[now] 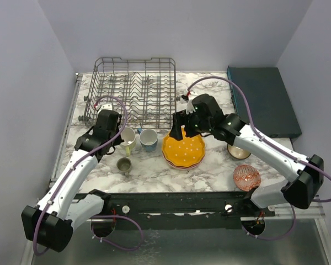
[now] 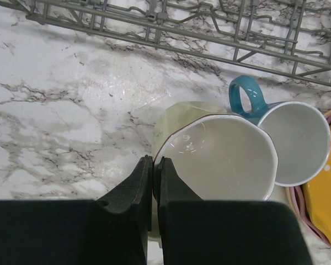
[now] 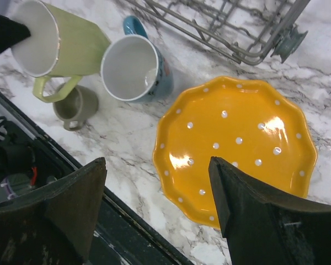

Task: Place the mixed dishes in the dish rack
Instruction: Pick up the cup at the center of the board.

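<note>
My left gripper (image 2: 155,165) is shut on the rim of the yellow mug (image 2: 220,160), which hangs tilted with its handle down (image 3: 71,44). The blue mug (image 1: 148,139) stands just right of it. The small grey-olive mug (image 1: 123,164) sits nearer to me. My right gripper (image 3: 157,163) hovers open over the near-left edge of the orange dotted plate (image 3: 237,143), holding nothing. That plate lies on a pink plate (image 2: 298,204). The dish rack (image 1: 135,91) stands behind, with no dishes in it.
A red-patterned bowl (image 1: 246,177) sits at the front right. Another bowl (image 1: 238,150) shows partly under my right arm. A flat dark teal box (image 1: 265,102) lies at the back right. A dark rail (image 3: 132,221) marks the table's near edge.
</note>
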Controlling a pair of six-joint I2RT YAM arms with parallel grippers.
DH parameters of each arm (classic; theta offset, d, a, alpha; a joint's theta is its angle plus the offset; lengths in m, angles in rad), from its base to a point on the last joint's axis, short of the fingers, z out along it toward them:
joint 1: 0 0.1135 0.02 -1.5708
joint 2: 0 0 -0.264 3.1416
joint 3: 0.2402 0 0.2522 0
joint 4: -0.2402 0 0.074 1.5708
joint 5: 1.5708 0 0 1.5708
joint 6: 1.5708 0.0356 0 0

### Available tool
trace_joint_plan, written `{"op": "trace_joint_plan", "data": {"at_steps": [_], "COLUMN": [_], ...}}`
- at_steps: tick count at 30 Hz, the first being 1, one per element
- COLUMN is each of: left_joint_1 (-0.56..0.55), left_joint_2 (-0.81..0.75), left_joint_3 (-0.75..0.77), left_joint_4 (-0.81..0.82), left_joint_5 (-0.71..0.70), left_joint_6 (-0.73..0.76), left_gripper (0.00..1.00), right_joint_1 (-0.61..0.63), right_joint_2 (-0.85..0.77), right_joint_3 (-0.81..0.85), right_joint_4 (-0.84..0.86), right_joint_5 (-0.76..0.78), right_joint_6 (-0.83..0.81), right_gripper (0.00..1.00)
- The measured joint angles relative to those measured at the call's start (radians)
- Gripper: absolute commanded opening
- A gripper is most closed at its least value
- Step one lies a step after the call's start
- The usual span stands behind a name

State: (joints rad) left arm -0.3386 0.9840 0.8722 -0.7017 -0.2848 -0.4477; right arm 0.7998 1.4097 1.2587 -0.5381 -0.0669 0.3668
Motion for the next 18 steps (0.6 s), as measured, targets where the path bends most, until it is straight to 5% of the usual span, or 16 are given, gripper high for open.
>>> {"op": "trace_joint_plan", "data": {"at_steps": [18], "left_joint_1": [-0.008], "left_joint_2": [-0.013], "left_joint_3": [0.201], "left_joint_4": [-0.192], "left_joint_5": [0.259], "left_joint_6": [-0.015], "left_gripper": [0.00], "right_joint_1": [0.000], "right_joint_2": [-0.096], "right_joint_3": [0.056], "right_joint_4": [-0.075], "right_joint_5": [-0.033], "right_joint_6": [0.011], "right_gripper": [0.79]}}
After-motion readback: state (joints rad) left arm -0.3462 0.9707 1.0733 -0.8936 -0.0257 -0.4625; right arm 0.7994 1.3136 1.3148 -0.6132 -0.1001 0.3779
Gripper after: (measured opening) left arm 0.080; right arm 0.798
